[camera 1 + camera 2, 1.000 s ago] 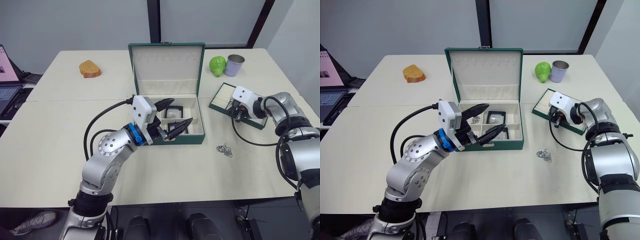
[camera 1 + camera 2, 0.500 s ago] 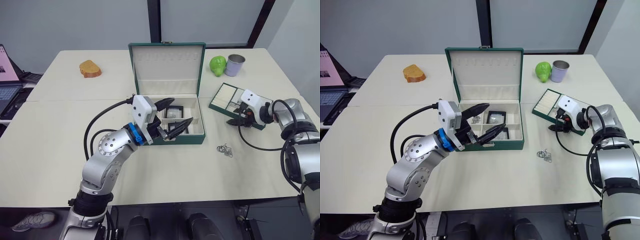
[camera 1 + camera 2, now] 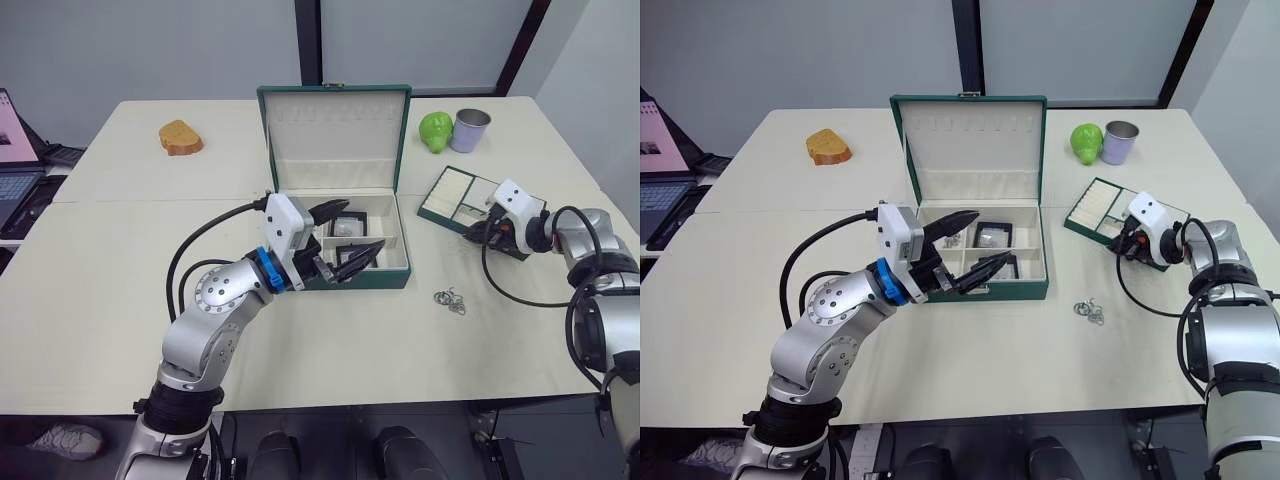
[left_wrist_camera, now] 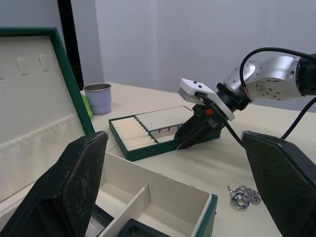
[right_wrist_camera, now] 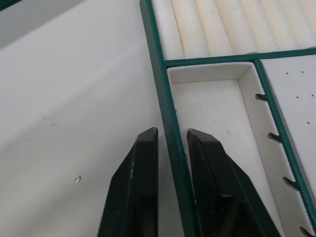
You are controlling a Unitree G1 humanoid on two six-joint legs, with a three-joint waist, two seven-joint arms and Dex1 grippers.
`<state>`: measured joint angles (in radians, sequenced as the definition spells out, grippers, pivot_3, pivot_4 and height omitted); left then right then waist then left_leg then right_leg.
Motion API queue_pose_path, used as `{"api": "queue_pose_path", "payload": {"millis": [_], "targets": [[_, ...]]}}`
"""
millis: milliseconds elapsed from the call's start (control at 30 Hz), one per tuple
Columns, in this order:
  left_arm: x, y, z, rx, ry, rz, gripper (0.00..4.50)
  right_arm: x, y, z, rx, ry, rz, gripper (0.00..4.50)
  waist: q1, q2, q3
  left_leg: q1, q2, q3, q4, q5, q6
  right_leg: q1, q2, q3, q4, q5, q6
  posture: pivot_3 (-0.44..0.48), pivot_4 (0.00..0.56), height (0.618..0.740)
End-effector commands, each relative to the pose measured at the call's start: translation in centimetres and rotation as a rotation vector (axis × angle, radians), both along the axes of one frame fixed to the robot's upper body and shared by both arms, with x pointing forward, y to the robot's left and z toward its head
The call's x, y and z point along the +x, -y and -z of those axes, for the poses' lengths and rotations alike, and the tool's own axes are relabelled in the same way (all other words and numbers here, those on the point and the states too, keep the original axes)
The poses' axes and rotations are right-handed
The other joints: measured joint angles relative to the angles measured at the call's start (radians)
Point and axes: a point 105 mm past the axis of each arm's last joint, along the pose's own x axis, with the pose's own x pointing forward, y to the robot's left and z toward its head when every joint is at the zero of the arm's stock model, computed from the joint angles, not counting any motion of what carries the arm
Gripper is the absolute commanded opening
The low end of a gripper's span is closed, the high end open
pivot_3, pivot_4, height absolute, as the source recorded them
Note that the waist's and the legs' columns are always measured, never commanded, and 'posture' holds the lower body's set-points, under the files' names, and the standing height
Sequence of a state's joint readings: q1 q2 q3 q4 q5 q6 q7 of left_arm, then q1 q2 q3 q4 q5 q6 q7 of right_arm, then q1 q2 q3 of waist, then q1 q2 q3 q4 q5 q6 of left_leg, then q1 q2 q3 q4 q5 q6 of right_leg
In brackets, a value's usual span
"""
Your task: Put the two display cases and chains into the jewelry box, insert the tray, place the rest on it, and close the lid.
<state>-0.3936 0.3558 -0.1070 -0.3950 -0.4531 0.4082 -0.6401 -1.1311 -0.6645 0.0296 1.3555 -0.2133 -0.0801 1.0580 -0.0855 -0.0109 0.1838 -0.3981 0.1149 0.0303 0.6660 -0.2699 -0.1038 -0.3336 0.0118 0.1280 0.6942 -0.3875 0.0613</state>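
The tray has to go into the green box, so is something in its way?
Yes. The left hand hangs open right over the jewelry box, where the tray must drop in. The table between them has a small cluster of silver rings on it.

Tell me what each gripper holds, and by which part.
The right gripper is still closing on the tray's green rim wall, one finger inside, one outside. The left gripper holds nothing, open over the jewelry box.

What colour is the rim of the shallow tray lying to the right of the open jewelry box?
Dark green, around a cream lining. The shallow rectangular tray shows it best in the right wrist view.
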Motion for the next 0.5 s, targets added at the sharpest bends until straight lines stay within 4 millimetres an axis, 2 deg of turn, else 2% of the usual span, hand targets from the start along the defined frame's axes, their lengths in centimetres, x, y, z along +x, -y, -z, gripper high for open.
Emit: {"api": "queue_pose_path", "payload": {"millis": [33,67,500], "targets": [[-1.2,0.6,-0.8,0.003,0.051,0.051,4.5,0.2,0.5,-1.4,0.015,0.052,0.013,0.11,0.001,0.0,0.0,0.0,0.0,0.0,0.0,0.0,0.0,0.0,0.0,0.0,0.0,0.0,0.0,0.0,0.15,0.74],[-1.3,0.6,-0.7,0.006,0.051,0.058,4.5,0.2,0.5,-1.4,0.016,0.054,0.014,0.01,0.001,0.0,0.0,0.0,0.0,0.0,0.0,0.0,0.0,0.0,0.0,0.0,0.0,0.0,0.0,0.0,0.15,0.74],[-1.4,0.4,-0.6,-0.002,0.043,0.059,4.5,-0.2,1.4,-3.6,0.035,0.101,-0.017,0.01,0.002,0.0,0.0,0.0,0.0,0.0,0.0,0.0,0.0,0.0,0.0,0.0,-0.001,0.0,0.0,0.0,0.15,0.74]]}}
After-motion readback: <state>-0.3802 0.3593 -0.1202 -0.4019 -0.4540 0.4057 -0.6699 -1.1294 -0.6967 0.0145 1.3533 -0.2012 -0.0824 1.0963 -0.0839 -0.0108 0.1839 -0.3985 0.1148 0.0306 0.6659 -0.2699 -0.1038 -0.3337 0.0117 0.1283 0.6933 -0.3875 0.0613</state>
